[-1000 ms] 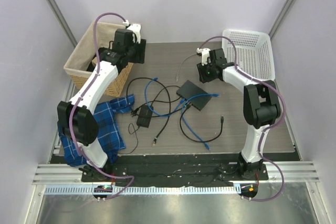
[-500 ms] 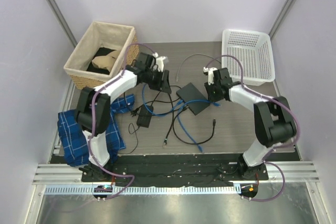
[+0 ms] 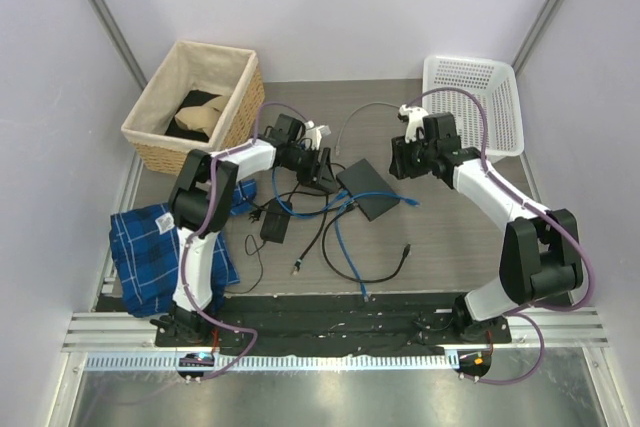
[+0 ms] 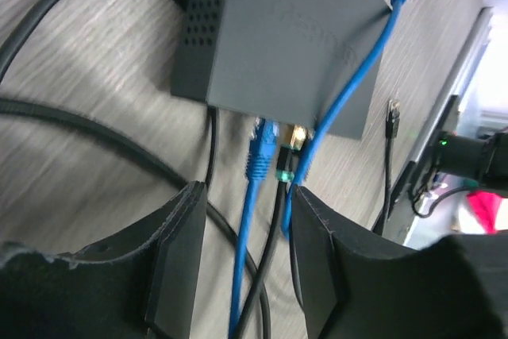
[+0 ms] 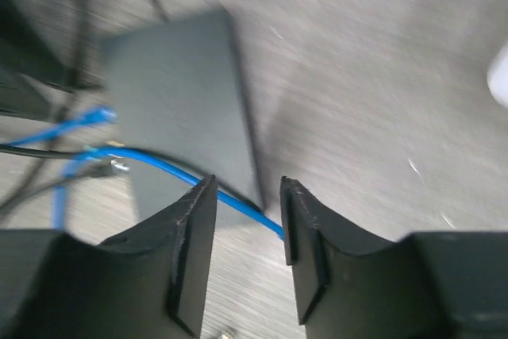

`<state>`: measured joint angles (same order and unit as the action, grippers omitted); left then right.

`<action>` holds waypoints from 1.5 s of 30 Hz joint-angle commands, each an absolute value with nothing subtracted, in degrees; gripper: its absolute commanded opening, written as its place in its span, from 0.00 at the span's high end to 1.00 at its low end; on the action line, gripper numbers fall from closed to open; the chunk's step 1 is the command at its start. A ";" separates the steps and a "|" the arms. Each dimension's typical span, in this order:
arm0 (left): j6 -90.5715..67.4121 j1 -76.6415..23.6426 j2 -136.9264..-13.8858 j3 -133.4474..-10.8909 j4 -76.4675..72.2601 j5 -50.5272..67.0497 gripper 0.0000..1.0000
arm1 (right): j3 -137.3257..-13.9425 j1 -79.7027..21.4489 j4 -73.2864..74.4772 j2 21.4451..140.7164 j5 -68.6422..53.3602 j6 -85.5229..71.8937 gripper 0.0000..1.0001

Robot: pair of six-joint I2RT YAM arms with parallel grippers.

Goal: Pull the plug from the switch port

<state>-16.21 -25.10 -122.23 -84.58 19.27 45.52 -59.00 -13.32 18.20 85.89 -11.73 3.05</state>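
Black switch box (image 3: 370, 190) sits centred on the table (image 3: 470, 237), a blue plug (image 4: 259, 148) in its socket; both arms reach low toward it, left gripper (image 4: 248, 204) and right gripper (image 5: 244, 192) parted, gripping nothing

The switch port (image 3: 367, 190), a flat black box, lies flat on the desk (image 3: 450, 237), a blue plug (image 4: 259, 147) seated in its socket side.
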 commanded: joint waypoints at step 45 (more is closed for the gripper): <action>-19.69 -24.96 -119.26 -78.84 11.60 48.78 0.59 | -48.52 -13.89 20.48 89.05 -22.32 4.83 0.73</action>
